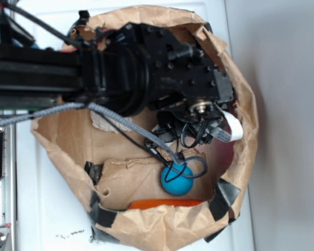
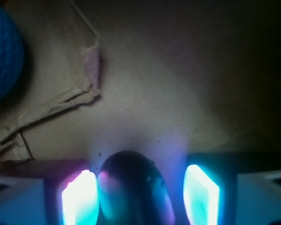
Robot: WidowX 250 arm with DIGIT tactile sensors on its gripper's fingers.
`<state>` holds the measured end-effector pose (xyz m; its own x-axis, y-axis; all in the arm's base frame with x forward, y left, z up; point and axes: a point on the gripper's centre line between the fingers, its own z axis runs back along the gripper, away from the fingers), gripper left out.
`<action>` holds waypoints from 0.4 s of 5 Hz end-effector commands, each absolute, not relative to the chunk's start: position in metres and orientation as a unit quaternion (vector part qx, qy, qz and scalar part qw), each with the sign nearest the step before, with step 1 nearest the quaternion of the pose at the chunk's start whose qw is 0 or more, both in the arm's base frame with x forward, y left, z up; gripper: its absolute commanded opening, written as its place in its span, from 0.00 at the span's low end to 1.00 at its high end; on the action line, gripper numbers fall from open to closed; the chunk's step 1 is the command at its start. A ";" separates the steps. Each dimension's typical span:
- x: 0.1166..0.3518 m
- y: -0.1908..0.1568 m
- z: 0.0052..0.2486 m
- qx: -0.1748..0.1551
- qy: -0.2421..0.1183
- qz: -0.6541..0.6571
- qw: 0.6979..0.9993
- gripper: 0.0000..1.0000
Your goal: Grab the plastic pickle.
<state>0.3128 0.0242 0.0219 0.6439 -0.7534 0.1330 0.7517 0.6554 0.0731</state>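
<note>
At far left of the wrist view sits a textured blue ball (image 2: 2, 51) on creased brown paper (image 2: 178, 93). Lower centre, the smooth, glossy dark green plastic pickle (image 2: 133, 187) lies between the glowing fingers (image 2: 79, 199) of the hand (image 2: 139, 199), which seems open, apparently touching only the left one.
</note>
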 end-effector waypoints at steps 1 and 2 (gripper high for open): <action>0.322 0.025 0.049 0.023 -0.129 -0.415 0.901 0.00; 0.324 0.023 0.055 0.017 -0.133 -0.412 0.901 0.00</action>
<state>0.3101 0.0241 0.0253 0.6651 -0.7262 0.1738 0.7302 0.6812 0.0521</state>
